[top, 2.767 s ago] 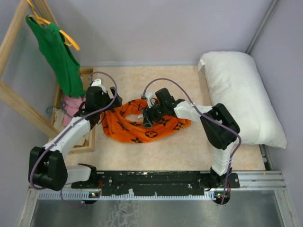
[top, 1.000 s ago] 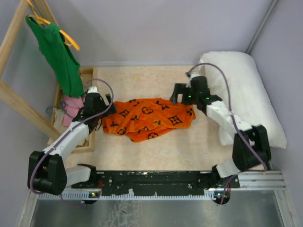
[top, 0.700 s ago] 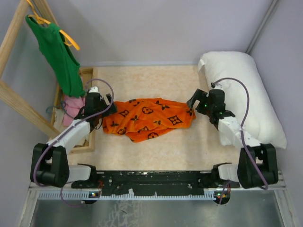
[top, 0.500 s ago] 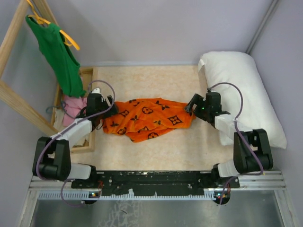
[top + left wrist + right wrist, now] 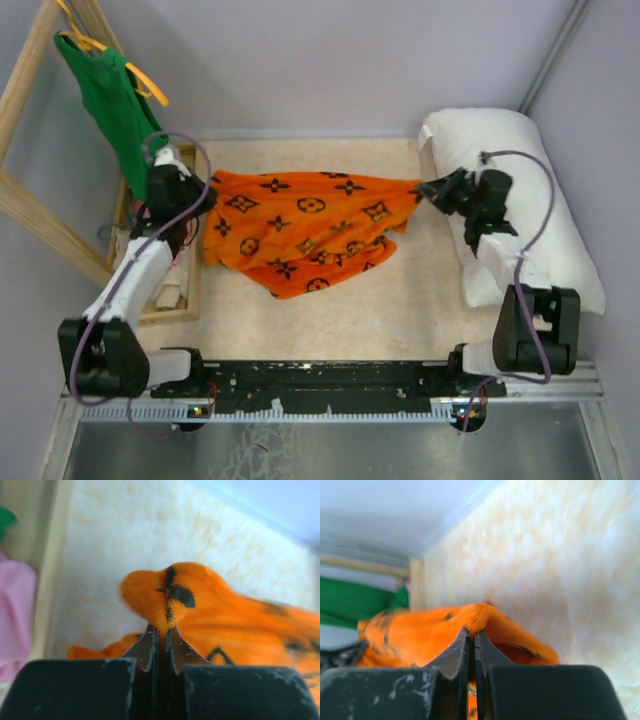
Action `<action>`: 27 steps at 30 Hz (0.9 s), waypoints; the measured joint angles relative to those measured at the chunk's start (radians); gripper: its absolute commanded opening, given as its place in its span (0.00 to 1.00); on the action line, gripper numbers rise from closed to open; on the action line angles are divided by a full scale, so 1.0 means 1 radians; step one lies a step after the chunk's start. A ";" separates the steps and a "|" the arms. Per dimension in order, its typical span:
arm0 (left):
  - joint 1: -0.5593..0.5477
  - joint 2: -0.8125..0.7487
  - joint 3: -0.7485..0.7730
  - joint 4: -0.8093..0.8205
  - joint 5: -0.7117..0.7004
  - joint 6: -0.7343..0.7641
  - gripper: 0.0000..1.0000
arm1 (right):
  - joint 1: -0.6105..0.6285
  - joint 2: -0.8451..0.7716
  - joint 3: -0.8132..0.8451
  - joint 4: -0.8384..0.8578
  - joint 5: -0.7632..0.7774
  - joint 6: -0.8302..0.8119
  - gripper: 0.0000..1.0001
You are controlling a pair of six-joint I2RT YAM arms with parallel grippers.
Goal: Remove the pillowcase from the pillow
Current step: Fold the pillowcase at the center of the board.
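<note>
Top external: pillowcase (image 5: 300, 225) stretched between left gripper (image 5: 198, 190) and right gripper (image 5: 424, 188), both clamped on its corners; pillow (image 5: 525, 170) beside right.

A robot test cell in a lab: plain lilac-grey partition walls (image 5: 350, 60) box in a beige speckled bench (image 5: 400, 320). White-and-black robot arms (image 5: 128, 283) are bolted to a black metal rail (image 5: 330, 378) beside a wooden clothes frame (image 5: 50, 230).

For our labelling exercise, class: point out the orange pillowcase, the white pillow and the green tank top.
pillowcase (image 5: 300, 225): top view, middle of the spread fabric.
pillow (image 5: 575, 240): top view, bare right side.
green tank top (image 5: 115, 100): top view, chest of the hanging top.
</note>
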 measured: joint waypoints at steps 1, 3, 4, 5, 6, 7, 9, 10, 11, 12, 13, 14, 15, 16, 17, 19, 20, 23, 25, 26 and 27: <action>0.017 -0.064 0.004 0.002 -0.021 -0.004 0.00 | -0.062 -0.039 0.000 0.016 -0.013 0.024 0.00; 0.035 -0.195 0.001 0.002 -0.002 -0.030 0.00 | -0.149 -0.099 0.001 0.041 -0.064 0.063 0.00; 0.031 -0.246 -0.003 0.010 0.003 -0.035 0.00 | -0.159 -0.119 0.002 0.048 -0.079 0.069 0.00; 0.030 -0.280 -0.008 0.017 0.005 -0.041 0.00 | -0.161 -0.132 0.002 0.061 -0.095 0.076 0.00; 0.037 -0.314 -0.021 0.028 0.005 -0.046 0.00 | -0.158 -0.133 0.002 0.070 -0.107 0.079 0.00; 0.042 -0.324 -0.033 0.036 0.006 -0.049 0.00 | -0.153 -0.130 0.000 0.077 -0.115 0.085 0.00; 0.051 -0.320 -0.080 0.050 0.006 -0.054 0.00 | -0.143 -0.118 -0.019 0.085 -0.116 0.087 0.00; 0.053 -0.307 -0.102 0.048 0.006 -0.055 0.00 | -0.135 -0.108 -0.026 0.072 -0.110 0.086 0.00; 0.057 -0.284 -0.134 0.043 0.004 -0.058 0.00 | -0.124 -0.092 -0.028 0.053 -0.100 0.077 0.00; 0.060 -0.263 -0.152 0.034 0.002 -0.058 0.00 | -0.113 -0.075 -0.024 0.036 -0.091 0.067 0.00; 0.063 -0.241 -0.158 0.024 0.000 -0.059 0.00 | -0.101 -0.055 -0.011 0.007 -0.083 0.059 0.00; 0.065 -0.209 -0.155 0.016 -0.001 -0.059 0.00 | -0.087 -0.018 0.026 -0.034 -0.074 0.051 0.00; 0.068 -0.167 -0.130 0.002 -0.001 -0.059 0.00 | -0.075 0.028 0.077 -0.067 -0.068 0.047 0.00; 0.070 -0.135 -0.101 -0.011 -0.001 -0.060 0.00 | -0.067 0.080 0.146 -0.104 -0.066 0.043 0.00; 0.072 -0.093 -0.043 -0.036 0.003 -0.059 0.00 | -0.062 0.130 0.225 -0.133 -0.066 0.042 0.00; 0.073 -0.025 0.095 -0.077 0.021 -0.053 0.00 | -0.059 0.200 0.380 -0.183 -0.066 0.042 0.00; 0.074 -0.002 0.178 -0.092 0.032 -0.049 0.00 | -0.058 0.216 0.451 -0.196 -0.061 0.042 0.00; 0.074 -0.053 0.297 -0.072 0.054 -0.039 0.00 | -0.058 0.162 0.533 -0.186 -0.044 0.031 0.00; 0.074 -0.138 0.268 -0.060 0.063 -0.038 0.09 | -0.057 0.063 0.478 -0.166 -0.038 0.019 0.00; 0.075 -0.209 0.219 -0.055 0.069 -0.042 0.21 | -0.057 -0.013 0.410 -0.147 -0.035 0.013 0.06; 0.076 -0.280 0.155 -0.054 0.078 -0.048 0.41 | -0.057 -0.089 0.332 -0.129 -0.030 0.007 0.18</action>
